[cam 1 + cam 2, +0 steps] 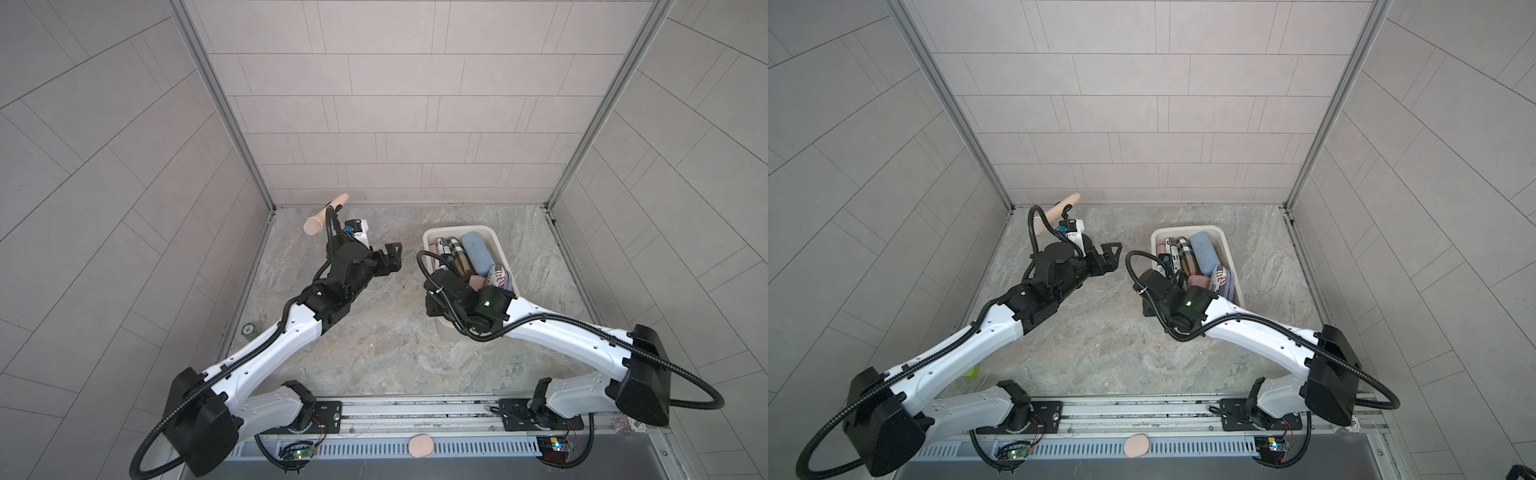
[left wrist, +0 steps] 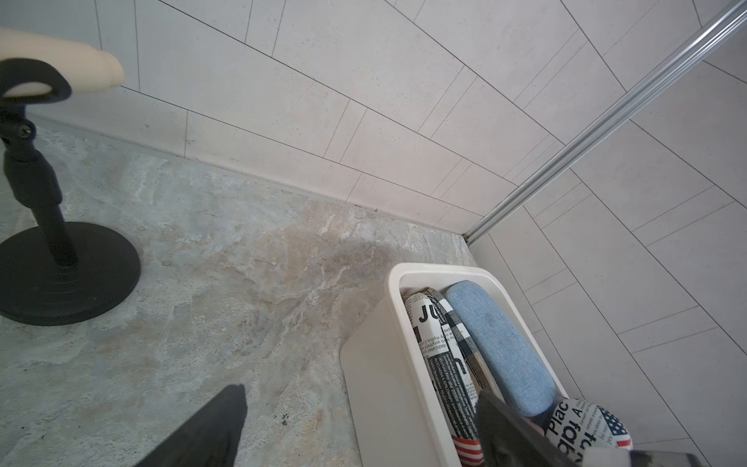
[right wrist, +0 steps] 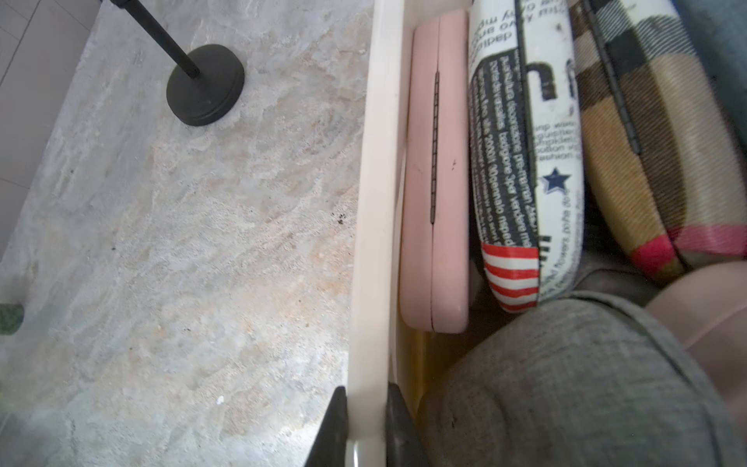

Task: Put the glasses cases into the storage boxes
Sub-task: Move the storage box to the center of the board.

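Right pincer [image 3: 367, 424] astride tub wall [image 3: 374, 194]

Both top views looked steeply down from high at six o'clock, taking in the whole surface [image 1: 374, 340] alike. My left wrist camera faced the far wall [image 2: 364, 101], low. My right wrist camera hung close over the storage box [image 3: 370, 202] at two o'clock, which every view shared.

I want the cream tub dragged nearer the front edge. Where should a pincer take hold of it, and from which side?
Grip the tub by its thin upright long wall, the one facing the microphone stand, coming straight down from above: one finger outside, one inside, where the pink case ends and leaves room. The right pincer is shut on that wall just so.
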Robot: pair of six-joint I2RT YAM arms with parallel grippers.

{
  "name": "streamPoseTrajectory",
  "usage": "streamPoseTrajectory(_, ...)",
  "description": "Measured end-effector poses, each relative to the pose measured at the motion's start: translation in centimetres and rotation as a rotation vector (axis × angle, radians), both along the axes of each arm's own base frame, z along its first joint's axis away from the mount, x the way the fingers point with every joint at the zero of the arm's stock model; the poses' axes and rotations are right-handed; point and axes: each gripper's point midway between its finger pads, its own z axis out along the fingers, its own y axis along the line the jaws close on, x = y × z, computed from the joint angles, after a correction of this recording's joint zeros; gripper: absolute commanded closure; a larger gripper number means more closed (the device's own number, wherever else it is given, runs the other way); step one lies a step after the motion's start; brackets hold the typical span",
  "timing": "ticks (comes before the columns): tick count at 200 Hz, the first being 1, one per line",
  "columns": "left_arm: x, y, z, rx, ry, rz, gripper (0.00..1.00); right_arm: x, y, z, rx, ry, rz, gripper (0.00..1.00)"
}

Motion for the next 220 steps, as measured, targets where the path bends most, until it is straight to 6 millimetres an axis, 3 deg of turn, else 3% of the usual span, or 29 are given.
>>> streamPoseTrajectory(55, 0.4, 1.1, 0.0, 0.011, -0.005, 0.044, 0.04, 2.2, 4.0, 0.4, 0.069, 0.003, 0.017, 1.00)
streamPoseTrajectory(110, 0.9, 1.9, 0.0, 0.006, -0.003, 0.068, 0.04, 2.9, 6.7, 1.3, 0.103, 0.026, 0.084, 0.74)
streamPoseTrajectory(121, 0.9, 2.0, 0.0, 0.006, -0.003, 0.070, 0.04, 2.9, 7.5, 2.6, 0.130, 0.014, 0.111, 0.71)
streamPoseTrajectory(145, 1.0, 2.0, 0.0, 0.005, -0.001, 0.072, 0.04, 2.7, 8.2, 7.8, 0.204, -0.076, 0.172, 0.68)
streamPoseTrajectory(166, 1.1, 2.0, -0.2, 0.005, 0.004, 0.070, 0.04, 2.3, 5.4, 11.7, 0.199, -0.153, 0.182, 0.66)
streamPoseTrajectory(189, 1.1, 1.9, -0.4, 0.006, 0.010, 0.065, 0.04, 3.4, -0.7, 14.1, 0.148, -0.204, 0.110, 0.69)
streamPoseTrajectory(203, 1.2, 1.8, -0.6, 0.006, 0.015, 0.062, 0.04, 4.4, -5.7, 14.1, 0.104, -0.211, 0.024, 0.74)
streamPoseTrajectory(220, 1.2, 1.7, -0.7, 0.002, 0.021, 0.057, 0.04, 4.4, -11.8, 12.1, 0.036, -0.169, -0.087, 0.75)
